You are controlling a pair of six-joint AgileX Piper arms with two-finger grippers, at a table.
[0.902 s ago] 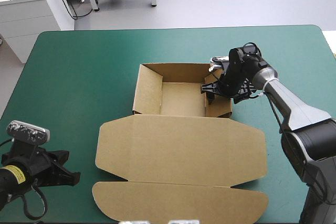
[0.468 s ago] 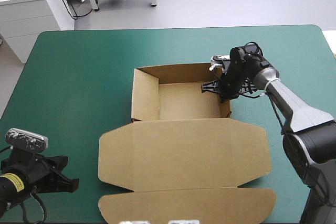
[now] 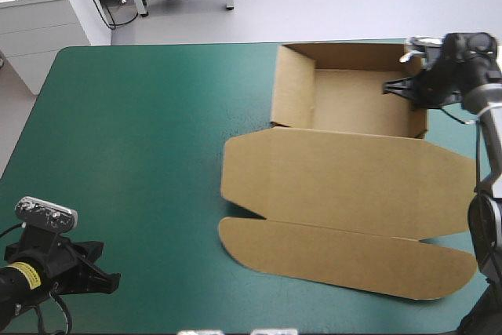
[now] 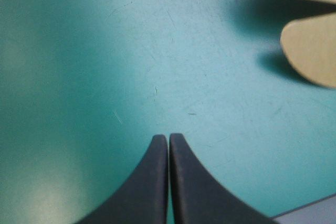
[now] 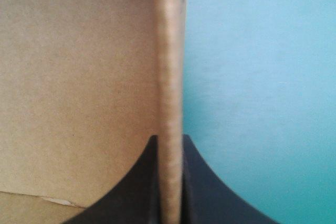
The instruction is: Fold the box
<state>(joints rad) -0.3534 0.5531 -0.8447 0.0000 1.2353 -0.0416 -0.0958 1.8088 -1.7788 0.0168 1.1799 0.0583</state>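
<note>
The brown box (image 3: 353, 107) is held up as an open tray over the far right of the teal-green table, its lid (image 3: 345, 186) reaching out toward the near side with a rounded flap (image 3: 345, 256) at its front. My right gripper (image 3: 409, 89) is shut on the box's right wall; in the right wrist view the wall's edge (image 5: 170, 98) runs between the two black fingers (image 5: 202, 187). My left gripper (image 3: 106, 276) rests shut at the near left corner, far from the box. In the left wrist view its gripper (image 4: 168, 139) points over bare cover, the lid's rounded flaps (image 4: 312, 51) ahead and to one side.
White furniture (image 3: 47, 17) stands beyond the table's far left corner. The table's right edge (image 3: 480, 162) runs close beside the box and the right arm.
The right gripper closed on the box's right wall, then lifted the whole box and carried it to the right and farther away. The lid has turned a little. The left arm barely moved.
</note>
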